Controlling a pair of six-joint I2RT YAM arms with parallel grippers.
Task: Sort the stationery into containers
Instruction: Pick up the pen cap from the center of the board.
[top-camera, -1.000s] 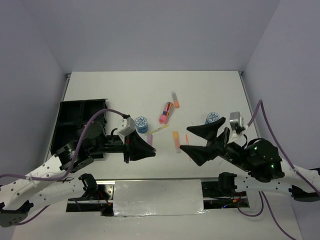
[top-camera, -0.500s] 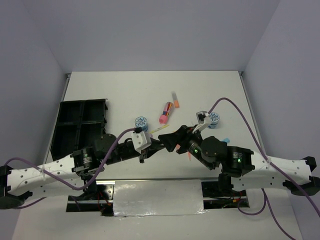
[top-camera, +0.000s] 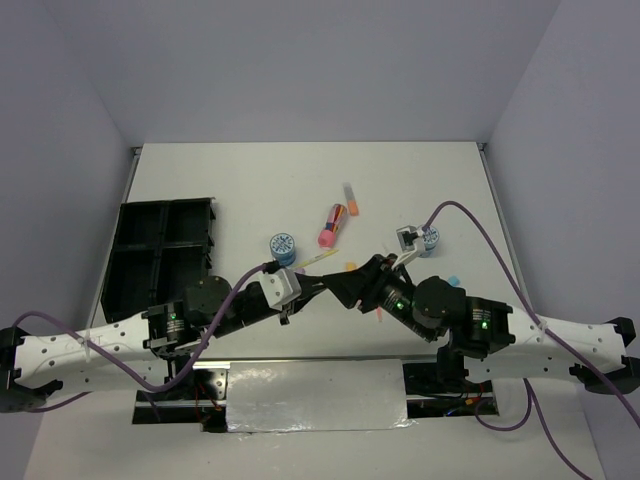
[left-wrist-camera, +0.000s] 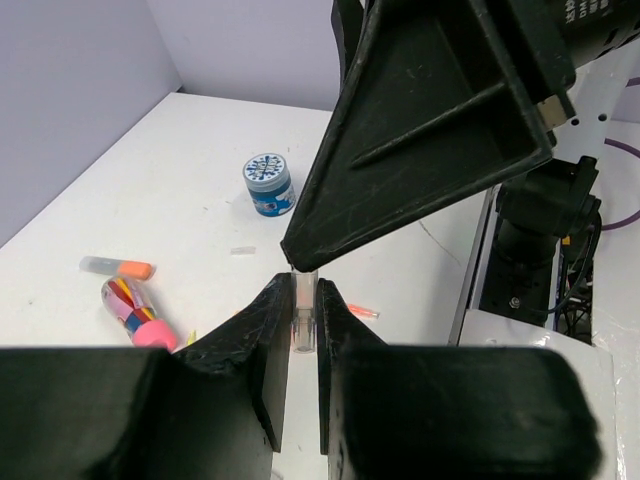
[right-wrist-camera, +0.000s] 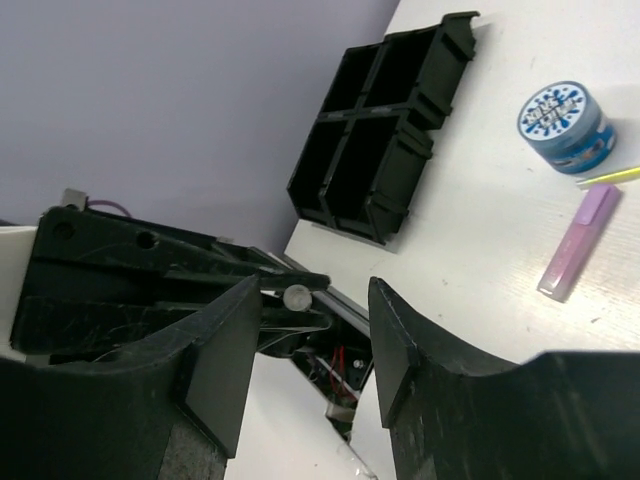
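My left gripper (left-wrist-camera: 304, 284) pinches a pale stick (left-wrist-camera: 305, 320); my right gripper (right-wrist-camera: 315, 292) hangs half open right beside it.

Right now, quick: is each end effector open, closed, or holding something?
Left end effector: closed on a small pale stick.
Right end effector: open, holding nothing.

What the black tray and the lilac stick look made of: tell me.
The black tray: looks like moulded hard plastic, with thin straight walls and a dull sheen. The lilac stick: likely a plastic casing, smooth, matte, uniform colour; cannot be sure.
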